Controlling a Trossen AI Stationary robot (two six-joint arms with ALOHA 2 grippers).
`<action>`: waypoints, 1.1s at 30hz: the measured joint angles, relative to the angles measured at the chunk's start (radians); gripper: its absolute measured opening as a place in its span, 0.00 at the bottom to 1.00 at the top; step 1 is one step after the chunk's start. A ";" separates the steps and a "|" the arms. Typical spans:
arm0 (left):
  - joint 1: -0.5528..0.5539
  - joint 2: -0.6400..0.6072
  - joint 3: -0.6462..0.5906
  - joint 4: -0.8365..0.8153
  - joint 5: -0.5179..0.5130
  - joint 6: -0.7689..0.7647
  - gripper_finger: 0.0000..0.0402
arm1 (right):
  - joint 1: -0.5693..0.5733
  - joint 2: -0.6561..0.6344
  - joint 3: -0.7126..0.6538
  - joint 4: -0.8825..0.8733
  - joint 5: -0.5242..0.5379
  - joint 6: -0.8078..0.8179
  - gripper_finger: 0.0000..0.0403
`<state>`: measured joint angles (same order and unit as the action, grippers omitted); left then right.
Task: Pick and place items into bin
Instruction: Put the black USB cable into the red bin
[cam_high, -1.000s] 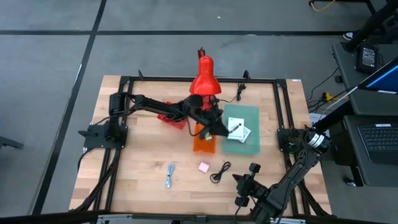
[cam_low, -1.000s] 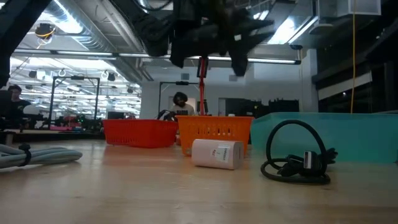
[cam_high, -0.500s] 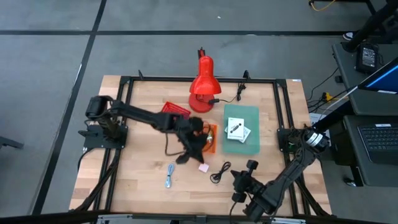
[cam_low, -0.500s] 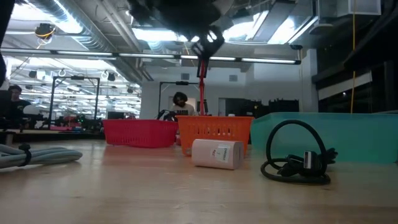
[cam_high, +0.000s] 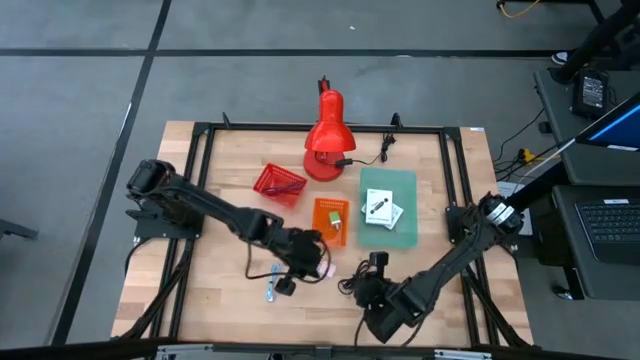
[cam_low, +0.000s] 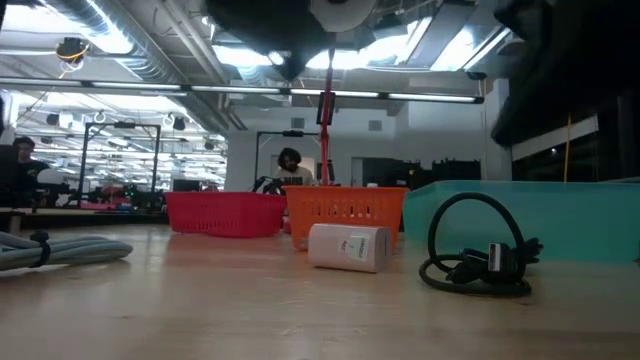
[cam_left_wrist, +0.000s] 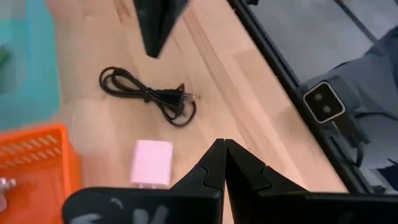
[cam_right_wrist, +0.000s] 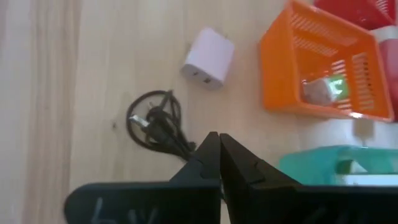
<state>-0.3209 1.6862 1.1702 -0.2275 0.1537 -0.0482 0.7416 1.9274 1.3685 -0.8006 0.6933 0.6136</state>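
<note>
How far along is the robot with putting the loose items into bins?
Partly done: the orange basket holds a small green-and-white item, and two white packets lie on the teal tray. Both shut grippers, left and right, hold nothing. The pinkish-white cube, black coiled cable and grey cable remain.

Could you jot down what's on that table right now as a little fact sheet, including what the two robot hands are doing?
Left hand: shut, empty, above the pinkish-white plastic cube
Right hand: shut, empty, over the coiled black cable
Orange mesh basket: holds a small green item
Red mesh basket: beside the orange one
Teal tray: holds two white printed flat packets
Grey cable: loose on the wooden table
Red desk lamp: at the far edge
</note>
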 joint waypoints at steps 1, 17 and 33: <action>-0.015 -0.014 -0.017 0.012 -0.029 -0.012 0.00 | -0.004 -0.013 0.000 0.004 -0.002 -0.018 0.00; -0.264 -0.369 -0.503 0.411 -0.520 -0.213 0.00 | -0.130 -0.102 0.000 0.226 -0.299 -0.381 0.00; -0.316 -0.375 -0.571 0.412 -0.561 -0.309 0.00 | -0.203 -0.102 0.000 0.083 -0.492 -0.305 0.00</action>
<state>-0.6373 1.3117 0.5991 0.1848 -0.4072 -0.3576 0.5385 1.8252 1.3688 -0.7174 0.2014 0.3090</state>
